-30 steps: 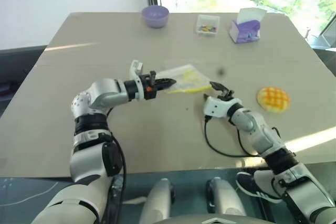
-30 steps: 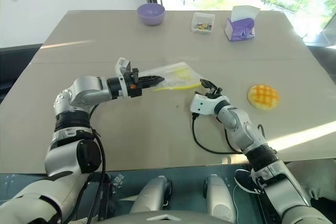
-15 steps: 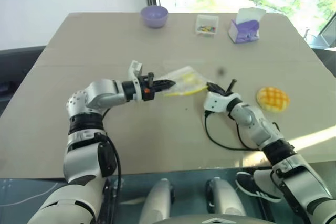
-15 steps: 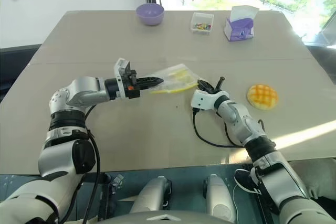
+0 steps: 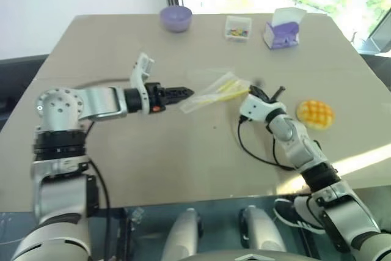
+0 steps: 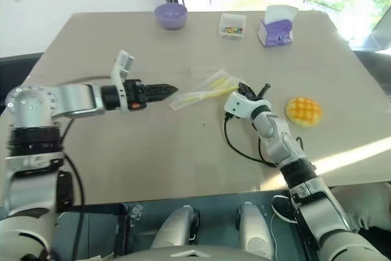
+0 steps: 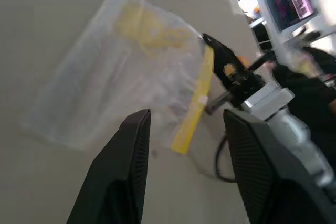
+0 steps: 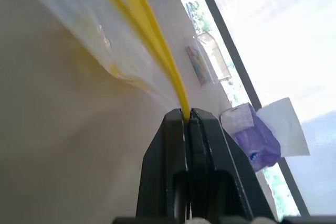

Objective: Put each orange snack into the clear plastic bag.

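Note:
The clear plastic bag (image 5: 214,90) with its yellow seal strip (image 8: 152,30) lies mid-table, its right end lifted. My right gripper (image 5: 252,90) is shut on that strip's end, seen close up in the right wrist view (image 8: 188,112). My left gripper (image 5: 188,93) points at the bag's left end from just left of it. Its fingers (image 7: 131,161) stand open with the bag beyond them, not held. The orange snack (image 5: 315,114), a round bun with a grid top, sits on the table to the right of my right gripper, apart from the bag.
At the far edge stand a purple bowl (image 5: 175,18), a small clear box of coloured bits (image 5: 237,27) and a purple tissue box (image 5: 281,32). A black cable (image 5: 256,151) loops on the table beside my right forearm.
My right gripper shut on the bag's yellow strip and lifted it a little. My left gripper let go of the bag, opened and drew back to the left.

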You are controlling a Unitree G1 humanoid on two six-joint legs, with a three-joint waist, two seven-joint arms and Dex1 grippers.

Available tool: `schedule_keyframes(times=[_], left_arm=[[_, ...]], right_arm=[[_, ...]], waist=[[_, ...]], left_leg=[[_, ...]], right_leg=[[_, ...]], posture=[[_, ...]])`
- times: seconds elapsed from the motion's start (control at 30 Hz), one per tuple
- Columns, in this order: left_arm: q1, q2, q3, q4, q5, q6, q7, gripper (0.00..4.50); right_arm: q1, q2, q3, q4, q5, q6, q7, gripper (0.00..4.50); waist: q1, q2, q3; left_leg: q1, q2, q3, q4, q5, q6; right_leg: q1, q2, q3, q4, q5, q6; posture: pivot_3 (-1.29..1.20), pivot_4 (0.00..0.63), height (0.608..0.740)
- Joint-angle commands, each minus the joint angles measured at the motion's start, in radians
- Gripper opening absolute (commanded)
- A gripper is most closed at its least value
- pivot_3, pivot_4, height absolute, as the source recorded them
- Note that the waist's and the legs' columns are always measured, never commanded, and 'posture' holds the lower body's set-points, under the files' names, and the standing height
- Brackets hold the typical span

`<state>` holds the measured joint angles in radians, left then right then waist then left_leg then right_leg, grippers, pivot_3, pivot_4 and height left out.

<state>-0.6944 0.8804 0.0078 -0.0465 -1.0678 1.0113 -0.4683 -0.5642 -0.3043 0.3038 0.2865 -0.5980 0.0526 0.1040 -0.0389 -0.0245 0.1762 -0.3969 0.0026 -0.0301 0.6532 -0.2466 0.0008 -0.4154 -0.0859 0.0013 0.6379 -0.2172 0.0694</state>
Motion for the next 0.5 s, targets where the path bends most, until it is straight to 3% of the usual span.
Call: schedule_keyframes(times=[0.03,0.23,0.5], left_arm=[[0.059,0.043,-0.143,-0.149,0.388,-0.446,-0.255,2.21],[0.141,0.0,-0.192,-0.158,0.6,-0.647,-0.36,2.21],[0.132,-0.108,-0.228,-0.09,0.787,-0.681,-0.332,2.21]], right_arm=[[-0.021,0.023,-0.013,-0.076,-0.027,0.092,-0.005,0.0],[-0.009,0.058,0.006,-0.126,-0.055,0.17,-0.004,0.0],[0.017,0.071,0.029,-0.185,-0.075,0.204,0.002,0.0]], waist=[[0.004,0.001,0.0],[0.004,0.001,0.0],[0.002,0.001,0.0]], left_leg=[[0.0,0.0,0.0,-0.002,0.0,0.0],[-0.005,0.001,0.0,-0.004,0.0,0.001],[-0.005,0.001,0.0,-0.003,-0.003,0.006]], right_leg=[[-0.001,0.0,0.0,-0.001,0.0,0.0],[-0.004,0.0,-0.001,-0.006,0.0,0.0],[-0.004,0.001,-0.002,-0.004,0.0,0.0]], posture=[[0.0,0.15,0.737],[0.0,0.15,0.737],[0.0,0.15,0.737]])
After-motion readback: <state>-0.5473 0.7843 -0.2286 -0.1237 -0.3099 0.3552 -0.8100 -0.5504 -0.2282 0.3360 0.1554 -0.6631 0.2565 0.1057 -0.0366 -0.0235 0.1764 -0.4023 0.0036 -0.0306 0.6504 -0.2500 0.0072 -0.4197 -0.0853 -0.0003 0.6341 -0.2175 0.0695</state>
